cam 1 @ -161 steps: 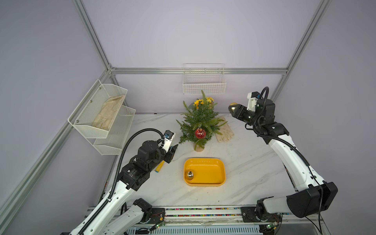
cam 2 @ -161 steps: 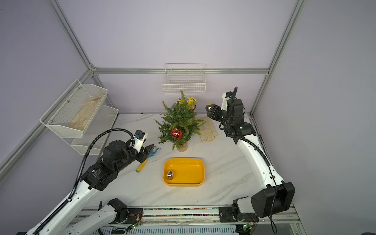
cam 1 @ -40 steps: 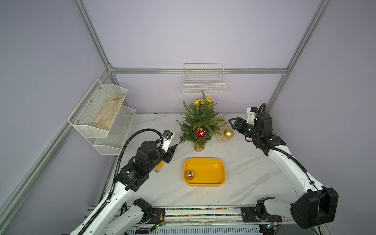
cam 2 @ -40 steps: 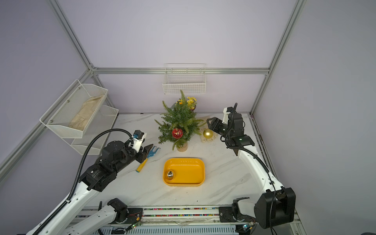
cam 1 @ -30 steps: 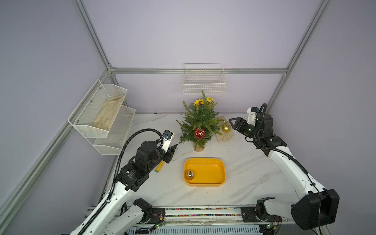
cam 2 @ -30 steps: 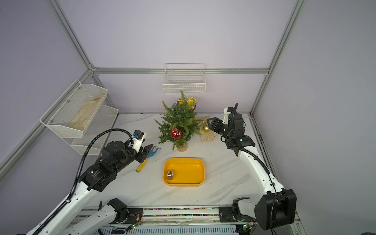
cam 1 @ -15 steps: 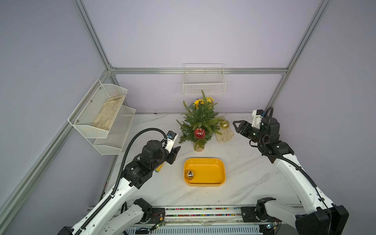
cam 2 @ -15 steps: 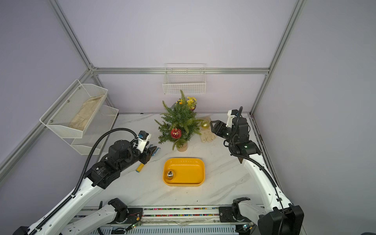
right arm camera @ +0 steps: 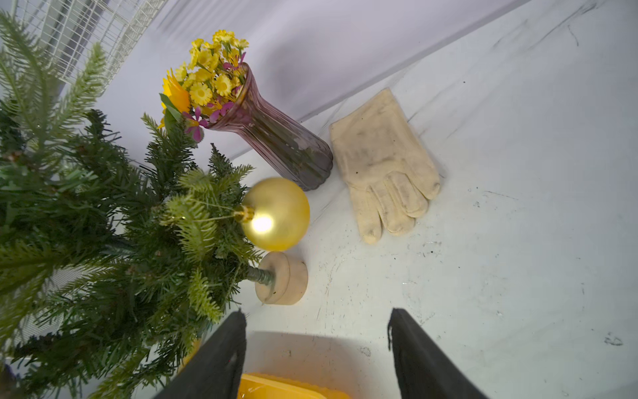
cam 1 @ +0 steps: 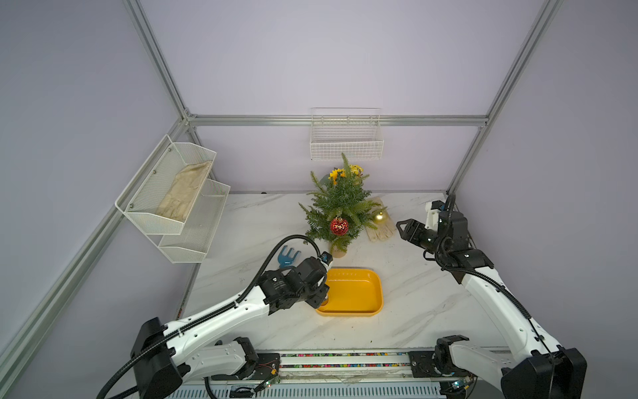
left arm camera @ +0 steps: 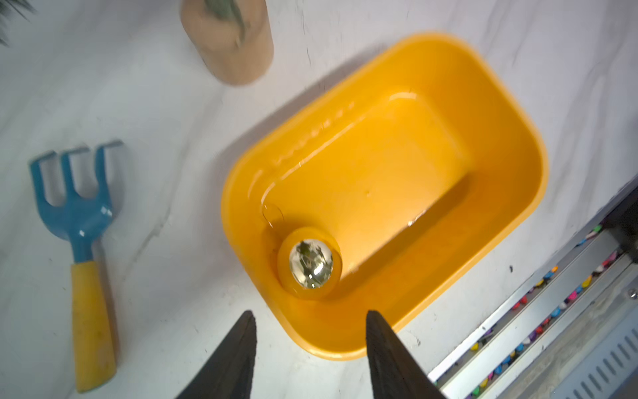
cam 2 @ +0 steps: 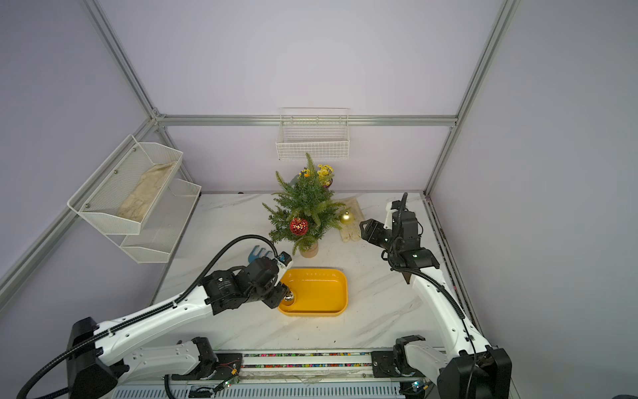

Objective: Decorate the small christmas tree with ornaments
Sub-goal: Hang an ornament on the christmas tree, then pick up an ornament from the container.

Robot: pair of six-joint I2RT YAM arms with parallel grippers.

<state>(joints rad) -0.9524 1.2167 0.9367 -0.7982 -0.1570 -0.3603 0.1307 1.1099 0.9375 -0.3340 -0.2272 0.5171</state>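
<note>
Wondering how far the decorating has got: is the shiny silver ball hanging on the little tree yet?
No, the shiny silver ball lies in a corner of the yellow tray.

- Reaches the left arm [cam 1: 221, 317] forward and toward the middle, forearm low and nearly level.
- Points the left gripper [left arm camera: 310, 312] steeply downward, jaws partly apart with nothing between them.
- Lifts the right arm [cam 1: 493, 293] up and back from its base, wrist bent inward.
- Aims the right gripper [right arm camera: 316, 312] toward the middle and slightly downward, jaws wide apart and empty.
- Holds the two grippers well apart, the right farther back than the left.
</note>
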